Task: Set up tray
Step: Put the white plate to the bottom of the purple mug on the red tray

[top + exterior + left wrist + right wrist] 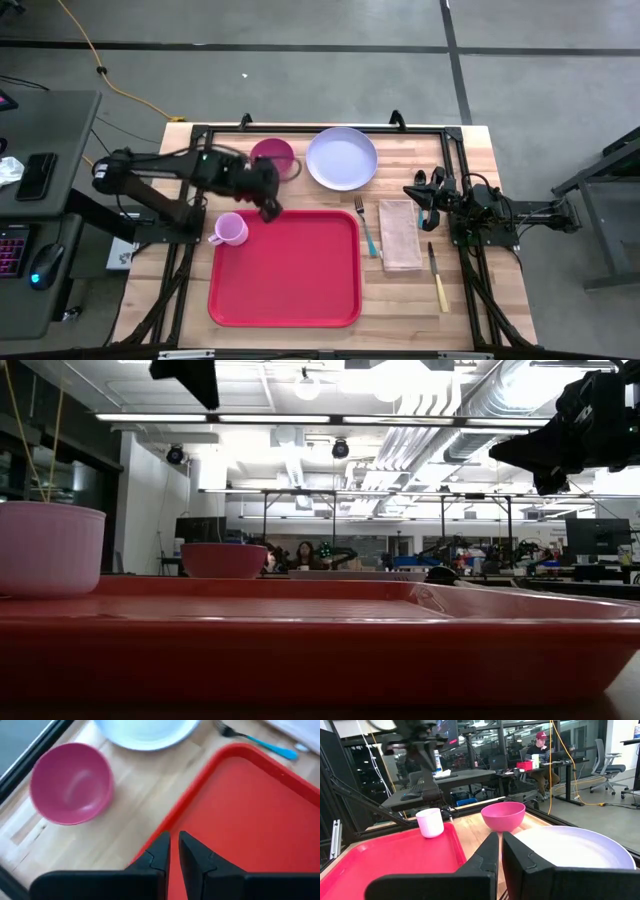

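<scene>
The red tray (290,285) lies flat at the table's middle, near side. A pale pink cup (230,229) stands upright in its far-left corner. My left gripper (270,208) hangs slightly open above the tray's far rim (200,780), right of the cup, and touches nothing. A magenta bowl (272,155) and a lavender plate (341,157) stand on the wood beyond the tray. My right gripper (424,197) waits shut in the air by the far end of the tan napkin (400,235), pointing toward the table's left.
A fork with a blue handle (366,230) lies between the tray and the napkin. A knife with a yellow handle (438,280) lies right of the napkin. A black frame (330,128) runs along the table's far edge. Most of the tray's floor is bare.
</scene>
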`<control>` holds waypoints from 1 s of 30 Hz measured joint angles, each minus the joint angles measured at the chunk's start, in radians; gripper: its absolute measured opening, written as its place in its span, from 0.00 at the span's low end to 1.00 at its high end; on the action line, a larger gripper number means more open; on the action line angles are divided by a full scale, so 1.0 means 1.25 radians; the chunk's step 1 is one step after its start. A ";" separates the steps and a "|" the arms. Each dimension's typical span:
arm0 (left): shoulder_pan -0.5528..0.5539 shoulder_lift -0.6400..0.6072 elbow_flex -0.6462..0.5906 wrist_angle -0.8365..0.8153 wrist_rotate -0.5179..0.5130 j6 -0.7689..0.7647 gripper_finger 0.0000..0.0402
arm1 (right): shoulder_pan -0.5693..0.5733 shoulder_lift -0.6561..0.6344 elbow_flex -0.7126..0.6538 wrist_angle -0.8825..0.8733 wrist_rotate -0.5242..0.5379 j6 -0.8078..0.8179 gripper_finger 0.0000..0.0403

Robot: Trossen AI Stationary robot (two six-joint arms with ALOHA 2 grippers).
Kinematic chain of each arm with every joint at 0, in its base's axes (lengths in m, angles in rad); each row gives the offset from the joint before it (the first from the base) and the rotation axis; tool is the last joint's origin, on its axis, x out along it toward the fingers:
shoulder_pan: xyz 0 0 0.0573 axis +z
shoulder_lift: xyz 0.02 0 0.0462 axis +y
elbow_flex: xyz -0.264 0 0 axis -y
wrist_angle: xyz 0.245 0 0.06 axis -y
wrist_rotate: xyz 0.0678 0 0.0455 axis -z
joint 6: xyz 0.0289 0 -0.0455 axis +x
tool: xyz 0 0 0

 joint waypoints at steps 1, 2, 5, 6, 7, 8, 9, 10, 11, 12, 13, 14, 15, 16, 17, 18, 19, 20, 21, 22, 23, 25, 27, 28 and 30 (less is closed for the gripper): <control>0.023 0.000 0.000 0.001 0.001 0.007 0.17 | 0.000 0.000 0.000 0.000 0.000 0.000 0.00; 0.047 0.000 0.000 0.001 0.003 0.009 0.17 | 0.000 0.000 0.000 0.000 0.000 0.000 0.00; 0.120 0.000 0.000 0.000 0.027 0.011 0.17 | 0.000 0.000 0.000 0.000 0.000 0.000 0.00; 0.147 0.000 0.000 0.001 0.038 0.017 0.17 | 0.000 0.000 0.000 0.000 0.000 0.000 0.00; 0.171 0.000 0.000 0.001 0.050 0.027 0.17 | 0.000 0.000 0.000 0.000 0.000 0.000 0.00; 0.195 0.000 0.000 0.000 0.060 0.032 0.17 | 0.000 0.000 0.000 0.000 0.000 0.000 0.00; 0.219 0.000 0.000 0.000 0.070 0.033 0.17 | 0.000 0.000 0.000 0.000 0.000 0.000 0.00; 0.243 0.000 0.000 0.000 0.080 0.033 0.17 | 0.000 0.000 0.000 0.000 0.000 0.000 0.00; 0.267 0.000 0.000 0.001 0.094 0.032 0.17 | 0.000 0.000 0.000 0.000 0.000 0.000 0.00; 0.290 0.000 0.000 0.000 0.106 0.031 0.17 | 0.000 0.000 0.000 0.000 0.000 0.000 0.00; 0.314 0.000 0.000 0.001 0.116 0.031 0.17 | 0.000 0.000 0.000 0.000 0.000 0.000 0.00; 0.336 0.000 0.000 0.000 0.126 0.031 0.17 | 0.000 0.000 0.000 0.000 0.000 0.000 0.00; 0.356 0.000 0.000 0.000 0.133 0.030 0.17 | 0.000 0.000 0.000 0.000 0.000 0.000 0.00; 0.378 0.000 0.000 0.000 0.136 0.031 0.17 | 0.000 0.000 0.000 0.000 0.000 0.000 0.00; 0.397 0.000 0.000 0.001 0.139 0.034 0.17 | 0.000 0.000 0.000 0.000 0.000 0.000 0.00; 0.416 0.000 0.000 0.001 0.139 0.047 0.17 | 0.000 0.000 0.000 0.000 0.000 0.000 0.00; 0.432 0.000 0.000 0.001 0.139 0.064 0.17 | 0.000 0.000 0.000 0.000 0.000 0.000 0.00; 0.449 0.000 0.000 0.001 0.139 0.077 0.17 | 0.000 0.000 0.000 0.000 0.000 0.000 0.00; 0.464 0.000 0.000 0.001 0.139 0.086 0.17 | 0.000 0.000 0.000 0.000 0.000 0.000 0.00; 0.478 0.000 0.000 0.001 0.139 0.090 0.17 | 0.000 0.000 0.000 0.000 0.000 0.000 0.00; 0.491 0.002 0.000 0.001 0.139 0.090 0.17 | 0.000 0.000 0.000 0.000 0.000 0.000 0.00; 0.512 0.008 0.000 0.001 0.141 0.090 0.17 | 0.000 0.000 0.000 0.000 0.000 0.000 0.00; 0.534 0.016 0.000 0.001 0.141 0.090 0.17 | 0.000 0.000 0.000 0.000 0.000 0.000 0.00; 0.545 0.021 0.000 0.000 0.142 0.090 0.17 | 0.000 0.000 0.000 0.000 0.000 0.000 0.00; 0.566 0.037 0.000 0.000 0.145 0.095 0.17 | 0.000 0.000 0.000 0.000 0.000 0.000 0.00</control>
